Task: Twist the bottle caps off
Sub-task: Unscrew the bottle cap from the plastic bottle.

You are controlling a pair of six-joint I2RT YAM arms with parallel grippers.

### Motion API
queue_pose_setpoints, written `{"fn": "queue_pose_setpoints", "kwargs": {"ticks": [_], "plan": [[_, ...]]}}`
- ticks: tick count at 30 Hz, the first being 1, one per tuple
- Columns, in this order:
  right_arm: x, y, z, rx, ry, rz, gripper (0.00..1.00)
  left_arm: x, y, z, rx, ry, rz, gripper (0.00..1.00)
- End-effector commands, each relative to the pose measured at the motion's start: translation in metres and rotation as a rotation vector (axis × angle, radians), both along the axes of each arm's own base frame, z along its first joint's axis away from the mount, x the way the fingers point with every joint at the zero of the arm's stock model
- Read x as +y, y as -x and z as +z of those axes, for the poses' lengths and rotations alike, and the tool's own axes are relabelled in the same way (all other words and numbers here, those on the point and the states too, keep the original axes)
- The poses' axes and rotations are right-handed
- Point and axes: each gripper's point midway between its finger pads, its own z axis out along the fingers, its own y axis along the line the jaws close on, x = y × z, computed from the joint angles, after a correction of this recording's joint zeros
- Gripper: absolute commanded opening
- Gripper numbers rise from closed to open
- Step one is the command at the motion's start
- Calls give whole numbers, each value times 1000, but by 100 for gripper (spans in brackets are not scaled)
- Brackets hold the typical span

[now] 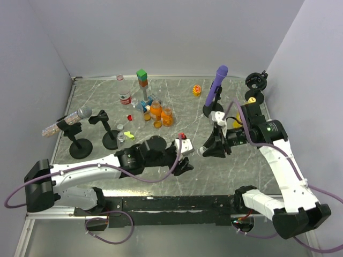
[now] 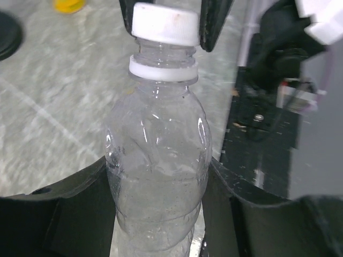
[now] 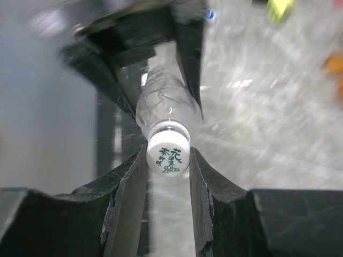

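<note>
A clear bottle (image 2: 158, 155) with a white bottle cap (image 2: 163, 24) is held in mid-air between both arms, over the front middle of the table. My left gripper (image 2: 158, 214) is shut on the bottle's body; it also shows in the top view (image 1: 188, 160). My right gripper (image 3: 168, 160) is shut on the cap (image 3: 168, 153), which has green print on top, with one finger on each side. The right gripper also shows in the top view (image 1: 208, 150). The bottle (image 3: 166, 104) lies roughly level, its cap towards the right arm.
At the back stand two orange bottles (image 1: 156, 110), a red-labelled bottle (image 1: 125, 99), a small clear bottle (image 1: 122, 138), loose caps (image 1: 129, 116), stacked green and orange blocks (image 1: 142, 78), a purple microphone (image 1: 218, 80), a grey microphone (image 1: 75, 115) and black stands (image 1: 110, 139).
</note>
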Motion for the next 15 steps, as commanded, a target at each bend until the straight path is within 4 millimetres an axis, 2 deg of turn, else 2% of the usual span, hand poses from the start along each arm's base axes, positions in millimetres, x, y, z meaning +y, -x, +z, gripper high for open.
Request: {"fn": "queue_pose_setpoints", "kwargs": {"ticks": [1,3,7,15], "plan": [[5,8,18,-340,-92,144,16,1,15,35,23,133,-204,26],[4,6,21,-379,-90,131,17,2,15,34,28,130,-218,26],[8,5,28,-314,-113,117,21,1,13,28,36,104,-219,26],[10,11,35,-232,-141,101,20,5,2,22,27,77,-149,26]]}}
